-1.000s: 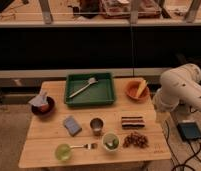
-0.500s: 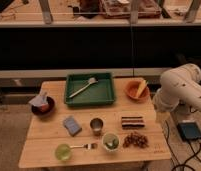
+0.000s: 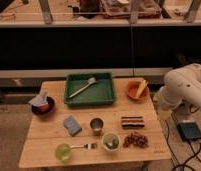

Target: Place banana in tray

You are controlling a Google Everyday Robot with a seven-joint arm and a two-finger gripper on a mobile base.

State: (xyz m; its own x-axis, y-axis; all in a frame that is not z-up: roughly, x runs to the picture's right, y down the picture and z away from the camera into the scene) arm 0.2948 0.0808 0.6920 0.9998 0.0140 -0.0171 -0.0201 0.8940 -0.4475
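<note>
Only the arm's moved since half a second ago: banana (image 3: 141,88) sits in the orange bowl (image 3: 130,93), right of the tray (image 3: 89,103). Gripper (image 3: 163,103) hangs beside the table (image 3: 46,141), right side, can't tell its state

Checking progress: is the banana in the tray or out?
Out. The banana leans in the orange bowl, right of the tray, which holds only a utensil. The hand hangs right of the table.
</note>
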